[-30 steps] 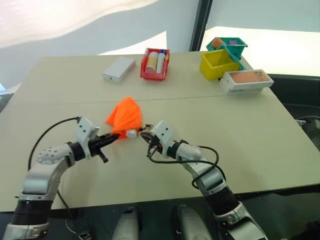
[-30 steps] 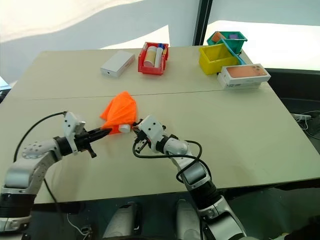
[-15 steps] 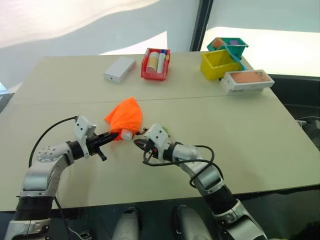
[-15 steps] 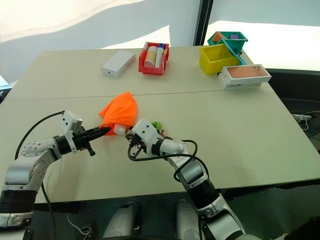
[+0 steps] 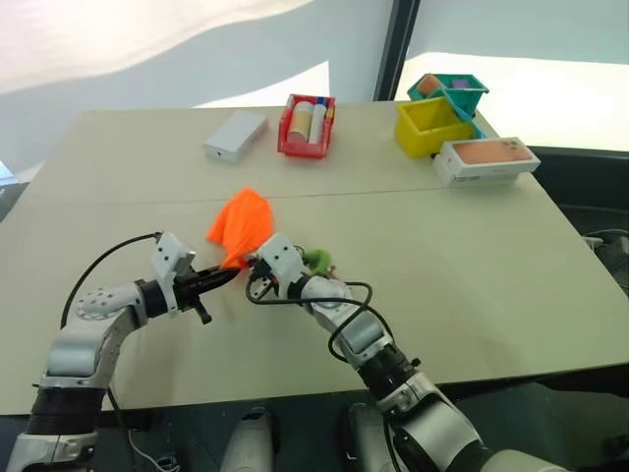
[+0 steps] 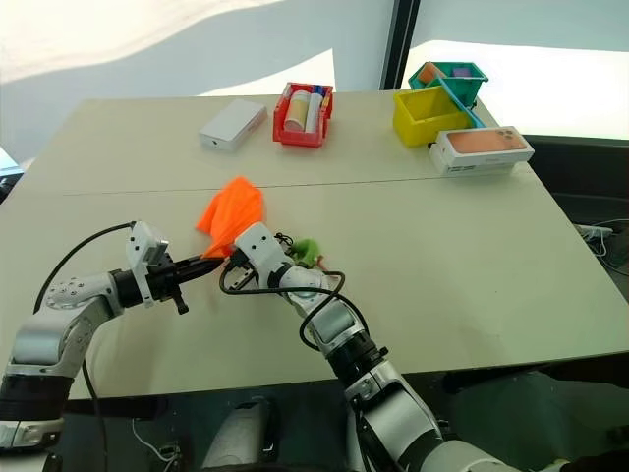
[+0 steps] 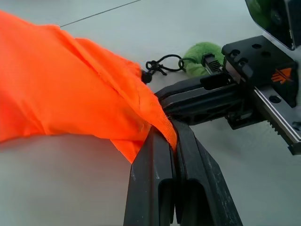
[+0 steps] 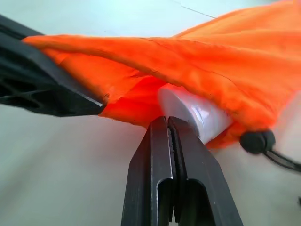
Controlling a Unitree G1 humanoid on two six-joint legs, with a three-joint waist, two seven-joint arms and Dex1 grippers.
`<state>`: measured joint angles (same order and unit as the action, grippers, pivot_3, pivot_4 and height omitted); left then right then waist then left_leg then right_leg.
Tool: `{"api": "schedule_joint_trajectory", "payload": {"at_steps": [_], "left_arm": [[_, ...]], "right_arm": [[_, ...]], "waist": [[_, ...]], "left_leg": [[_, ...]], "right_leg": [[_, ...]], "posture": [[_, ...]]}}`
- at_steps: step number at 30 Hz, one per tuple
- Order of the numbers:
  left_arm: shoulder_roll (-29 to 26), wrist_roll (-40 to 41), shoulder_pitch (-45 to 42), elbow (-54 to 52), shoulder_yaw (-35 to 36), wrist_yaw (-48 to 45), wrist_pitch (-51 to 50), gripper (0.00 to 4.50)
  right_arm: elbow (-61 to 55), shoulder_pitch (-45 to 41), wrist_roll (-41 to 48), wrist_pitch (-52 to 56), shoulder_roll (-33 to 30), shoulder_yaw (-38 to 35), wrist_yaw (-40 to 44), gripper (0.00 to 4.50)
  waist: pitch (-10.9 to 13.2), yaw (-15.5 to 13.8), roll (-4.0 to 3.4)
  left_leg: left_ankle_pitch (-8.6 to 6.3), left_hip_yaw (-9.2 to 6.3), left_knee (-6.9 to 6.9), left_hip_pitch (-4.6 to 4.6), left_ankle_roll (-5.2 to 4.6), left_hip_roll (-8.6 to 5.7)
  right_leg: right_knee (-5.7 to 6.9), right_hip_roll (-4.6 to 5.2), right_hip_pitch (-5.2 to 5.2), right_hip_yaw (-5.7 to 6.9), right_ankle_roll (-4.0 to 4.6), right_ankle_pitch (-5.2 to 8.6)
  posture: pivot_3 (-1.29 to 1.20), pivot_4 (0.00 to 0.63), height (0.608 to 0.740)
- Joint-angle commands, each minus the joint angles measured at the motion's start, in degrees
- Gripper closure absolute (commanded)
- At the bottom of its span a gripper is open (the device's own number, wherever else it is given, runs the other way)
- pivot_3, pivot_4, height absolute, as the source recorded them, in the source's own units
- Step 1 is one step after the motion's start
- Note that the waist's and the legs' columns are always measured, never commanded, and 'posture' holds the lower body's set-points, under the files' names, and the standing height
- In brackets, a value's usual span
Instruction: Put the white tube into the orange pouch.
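Bare table (image 5: 472,265) right of the orange pouch (image 5: 241,224); red basket (image 5: 306,126) and white box (image 5: 235,136) behind.

White tube (image 8: 195,113) apparently mostly inside pouch (image 5: 241,224), between both grippers.

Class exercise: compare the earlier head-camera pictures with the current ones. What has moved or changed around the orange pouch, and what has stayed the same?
The right claw, shut, has swung toward the robot's left, up to the orange pouch mouth, its closed tips against the white tube. The tube's end, earlier sticking out of the mouth, now sits under the fabric. The green loop is now uncovered. The left claw stays clamped on the pouch's edge; the pouch lies where it was.
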<state>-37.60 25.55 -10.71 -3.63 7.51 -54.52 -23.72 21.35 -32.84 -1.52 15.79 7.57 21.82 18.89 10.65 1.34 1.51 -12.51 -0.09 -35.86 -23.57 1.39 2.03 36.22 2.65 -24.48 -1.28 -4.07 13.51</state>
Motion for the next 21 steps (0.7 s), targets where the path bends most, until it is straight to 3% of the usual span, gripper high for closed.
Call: {"api": "schedule_joint_trajectory", "payload": {"at_steps": [1, 6, 15, 18, 21], "left_arm": [[-1.41, -0.42, 2.01, -3.21, -0.91, -1.34, 0.51, 4.5], [-0.82, -1.17, 3.01, -3.39, -0.9, -0.04, 1.47, 4.5], [-2.14, 0.96, 2.68, -0.27, 4.91, 1.35, 1.6, 4.5], [-3.93, 0.97, 2.66, 1.64, 7.14, 0.78, 1.63, 4.5], [-4.87, 0.62, 3.21, 2.3, 7.25, 0.08, 2.24, 4.5]], "right_arm": [[0.26, -2.49, 0.04, -3.56, 1.17, -3.17, -2.49, 4.45], [-5.04, -0.19, 0.79, -4.7, -1.65, -0.52, 4.68, 4.45], [-22.07, 7.41, 1.03, 0.72, -16.04, -0.13, 15.02, 4.45], [-25.96, 8.27, 1.69, 4.56, -18.9, -0.96, 16.63, 3.59], [-27.37, 8.26, 0.87, 5.86, -20.17, -0.79, 16.57, 2.0]], "waist": [[0.0, 0.32, 0.0], [0.0, 1.21, 0.0], [0.01, 1.1, 0.0], [0.0, 1.28, 0.0], [0.0, 1.14, 0.0]], "left_leg": [[0.0, 0.0, 0.01, 0.0, 0.0, 0.0], [0.0, 0.01, 0.15, 0.01, 0.0, 0.0], [0.0, 0.01, 0.19, 0.02, -0.01, -0.01], [0.0, 0.0, 0.2, 0.05, -0.01, 0.0], [0.0, -0.02, 0.23, 0.07, -0.01, 0.03]], "right_leg": [[0.0, 0.0, 0.0, 0.0, 0.0, 0.0], [0.0, 0.02, -0.04, -0.02, 0.0, 0.0], [-0.01, 0.0, -0.07, 0.0, -0.02, 0.02], [0.0, -0.07, -0.07, -0.01, -0.01, 0.02], [0.01, -0.12, -0.07, 0.0, -0.01, 0.02]], "posture": [[0.0, 0.15, 0.74], [0.0, 0.15, 0.74], [0.0, 0.15, 0.74], [0.0, 0.15, 0.74], [0.0, 0.15, 0.74]]}}
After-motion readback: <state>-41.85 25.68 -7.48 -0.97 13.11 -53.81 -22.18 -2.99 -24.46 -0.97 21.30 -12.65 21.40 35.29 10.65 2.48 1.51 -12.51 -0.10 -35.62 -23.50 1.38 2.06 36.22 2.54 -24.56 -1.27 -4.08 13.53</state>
